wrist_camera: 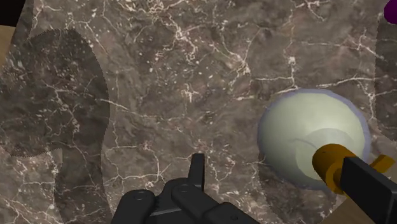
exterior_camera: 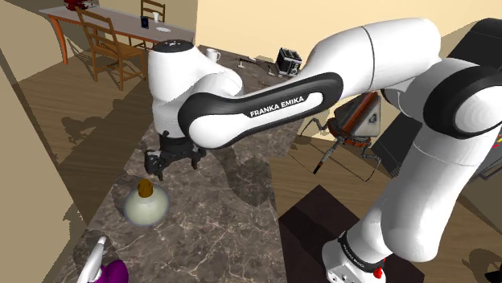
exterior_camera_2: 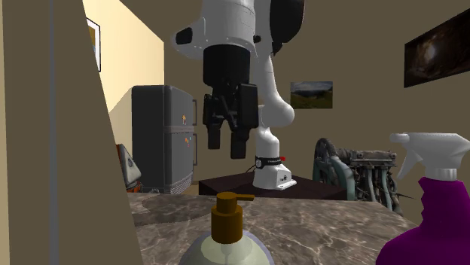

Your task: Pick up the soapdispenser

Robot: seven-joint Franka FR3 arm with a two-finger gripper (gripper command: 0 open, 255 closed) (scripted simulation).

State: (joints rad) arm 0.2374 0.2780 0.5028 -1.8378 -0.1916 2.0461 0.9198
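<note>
Plainly, nothing is held yet: the gripper (exterior_camera_2: 226, 149) is spread open, its fingers apart and pointed down. It is hung above the surface (exterior_camera: 233, 217), clear of everything on it. The dispenser (exterior_camera: 145, 205) is stood upright on the marbled surface, near the edge at the shoulder view's left. It is a squat, pale, round body topped by a brown pump (exterior_camera: 146, 188). The gripper is placed just beyond it, on the far side in the shoulder view, and higher than the pump, so no contact is made.

From the wrist, the body is seen close by one finger rather than centred between the two, so the pose is judged an approach not yet lined up. A sideways shift is called for before any descent, so that the pump or the neck below it is straddled. The wide, smooth body may prove too broad and slippery for these fingers. A purple bottle (exterior_camera_2: 429, 226) is stood near the dispenser, nearer the camera in the shoulder view, and is best kept clear of during the move.
</note>
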